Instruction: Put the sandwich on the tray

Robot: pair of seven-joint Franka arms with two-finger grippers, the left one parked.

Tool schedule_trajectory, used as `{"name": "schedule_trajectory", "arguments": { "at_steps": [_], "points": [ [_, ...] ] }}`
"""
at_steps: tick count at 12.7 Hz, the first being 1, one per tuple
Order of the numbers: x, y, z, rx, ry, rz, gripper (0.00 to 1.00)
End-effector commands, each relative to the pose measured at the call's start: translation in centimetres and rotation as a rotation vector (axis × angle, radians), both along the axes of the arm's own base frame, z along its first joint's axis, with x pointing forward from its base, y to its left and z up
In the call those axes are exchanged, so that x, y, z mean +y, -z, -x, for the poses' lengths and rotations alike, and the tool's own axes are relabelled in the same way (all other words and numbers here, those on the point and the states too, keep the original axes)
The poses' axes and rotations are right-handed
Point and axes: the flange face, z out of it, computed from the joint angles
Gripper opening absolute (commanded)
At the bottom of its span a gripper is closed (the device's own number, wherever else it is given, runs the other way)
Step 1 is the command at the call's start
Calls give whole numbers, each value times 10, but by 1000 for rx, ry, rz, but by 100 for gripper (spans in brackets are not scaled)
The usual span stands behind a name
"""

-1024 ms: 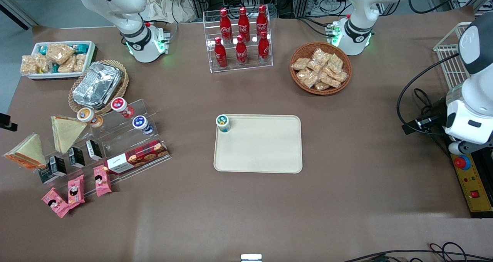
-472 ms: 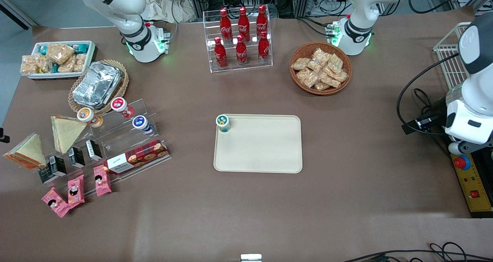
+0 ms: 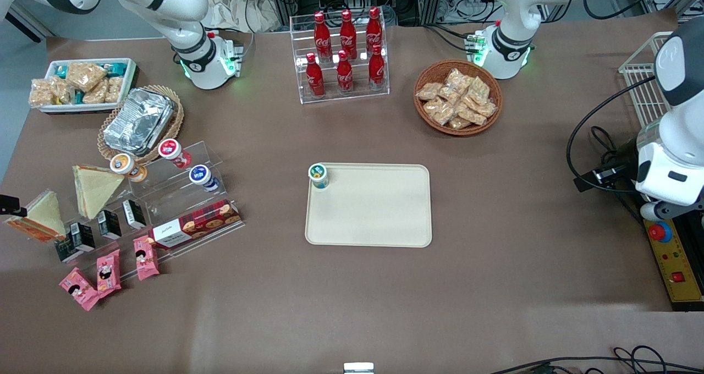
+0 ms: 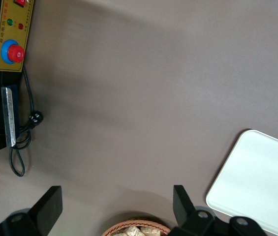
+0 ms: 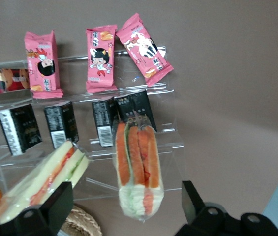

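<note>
The end effector (image 5: 124,209) hangs wide open, holding nothing, right above the sandwich (image 5: 138,167), far from the tray (image 3: 368,206).

Glossy clear-wrapped sandwich (image 5: 138,167); matt cream plastic tray (image 3: 374,220); clear acrylic stand (image 5: 84,147).

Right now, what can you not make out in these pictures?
1. Tool, open, by the sandwich: the front view's edge cuts it off.
2. Whether its fingers touch the sandwich: unclear in the right wrist view.
3. Tray: the left wrist view shows one end only.
</note>
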Motion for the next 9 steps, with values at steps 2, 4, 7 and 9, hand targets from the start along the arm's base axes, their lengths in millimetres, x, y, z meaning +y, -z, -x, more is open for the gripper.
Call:
{"name": "schedule_trajectory", "arguments": {
  "at_steps": [2, 4, 7, 9],
  "points": [
    [-12, 11, 4, -2, -47, 4, 98],
    [-13, 33, 6, 22, -75, -7, 98],
    [-11, 49, 12, 50, -86, -29, 98],
    [-9, 54, 10, 57, -101, -31, 98]
  ]
}}
